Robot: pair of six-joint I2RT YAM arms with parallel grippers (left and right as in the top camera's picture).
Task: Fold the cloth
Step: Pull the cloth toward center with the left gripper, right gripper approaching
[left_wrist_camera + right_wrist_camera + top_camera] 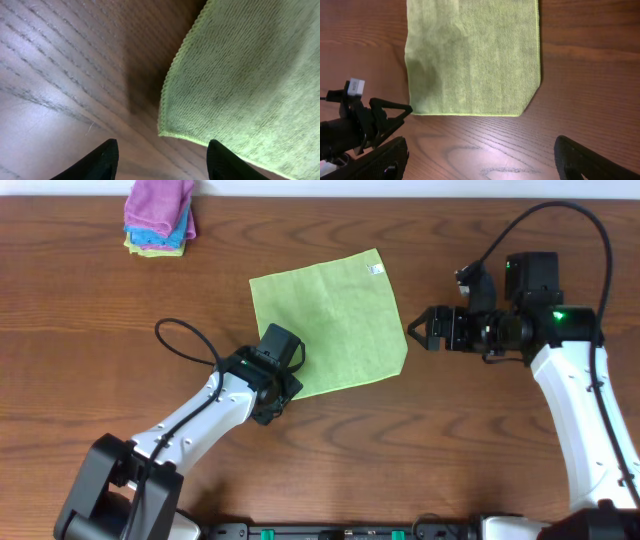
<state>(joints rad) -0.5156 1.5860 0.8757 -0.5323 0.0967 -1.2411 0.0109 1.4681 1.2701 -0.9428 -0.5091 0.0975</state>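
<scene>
The lime-green cloth (pixel 325 320) lies flat and unfolded on the wooden table, with its small white tag (pixel 375 269) near the far right corner. My left gripper (pixel 270 398) is open and empty, low over the cloth's near left corner. In the left wrist view that corner (pixel 245 75) lies just ahead of the open fingers (pixel 162 160), over bare wood. My right gripper (pixel 424 332) is open and empty, just right of the cloth's clipped right corner. The right wrist view shows the cloth (pixel 475 55) ahead of the spread fingers (pixel 485 162).
A stack of folded cloths (pixel 160 215), purple on top with blue and yellow-green beneath, sits at the far left. The left arm's cable (pixel 185 345) loops over the table. Part of the left arm (pixel 360 125) shows in the right wrist view.
</scene>
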